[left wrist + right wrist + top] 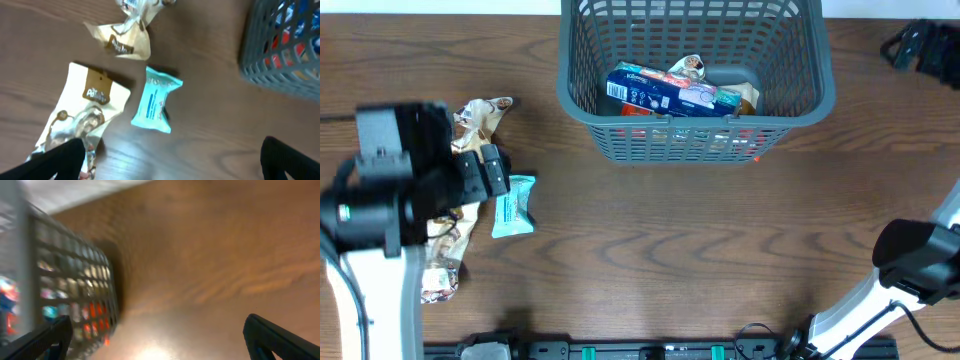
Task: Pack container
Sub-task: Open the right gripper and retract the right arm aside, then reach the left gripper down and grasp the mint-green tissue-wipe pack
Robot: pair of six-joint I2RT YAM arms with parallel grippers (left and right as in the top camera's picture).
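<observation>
The dark grey lattice container (582, 100) stands at the back centre with several snack packets inside, a blue one (665, 93) on top. It also shows in the left wrist view (260, 65) and the right wrist view (107, 280). On the table at left lie a light blue packet (512, 206), also in the left wrist view (156, 101), and cream and brown packets (92, 100) (122, 37). My left gripper (170, 162) is open and empty above the table just short of these packets. My right gripper (160, 340) is open and empty, right of the container.
The left arm's body (390, 190) covers part of the cream packets at the table's left. The right arm (910, 265) sits at the lower right corner. My right gripper is at the back right.
</observation>
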